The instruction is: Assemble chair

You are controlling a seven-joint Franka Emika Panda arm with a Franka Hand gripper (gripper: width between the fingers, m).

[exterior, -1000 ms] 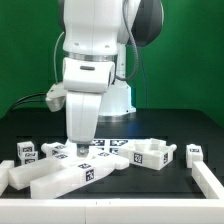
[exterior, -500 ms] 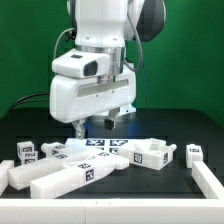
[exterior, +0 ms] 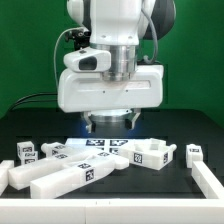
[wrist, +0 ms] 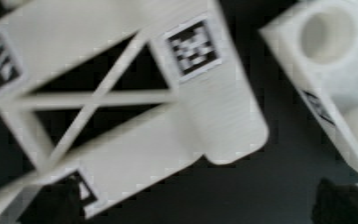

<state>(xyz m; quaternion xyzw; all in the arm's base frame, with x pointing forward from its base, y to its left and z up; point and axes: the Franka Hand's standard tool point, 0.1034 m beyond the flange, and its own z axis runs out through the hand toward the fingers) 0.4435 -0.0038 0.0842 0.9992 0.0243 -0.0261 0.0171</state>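
White matte parts are lying across the black counter, most of them carrying black-and-white square tags.

Hidden stuff first:
- The arm's big white wrist housing is facing the exterior camera and covering most of the gripper.
- The gripper is showing only as two open fingers under the housing, hanging above the marker board.
- The fingers are standing well apart there, and I can't see them holding anything.
- The wrist view isn't helping. It's blurring heavily, with dark smears at two corners.

The wrist view is catching a flat frame part with a crossed brace, triangular cut-outs and a rounded end. It's wearing tags and running out of frame. Beside it, a chunkier block with a round hole is getting cropped. I can't match either one to the exterior view.

Exterior view, placed off the marker board:
- A thick angular seat block is sitting just beside the board on the exterior view's right.
- A small tagged piece is sitting further out the same way.
- A long beam is lying at an angle in front of the board, toward the exterior view's left.
- A small cube is sitting well to the left of the board.
- More white pieces are getting cut off at both lower corners.
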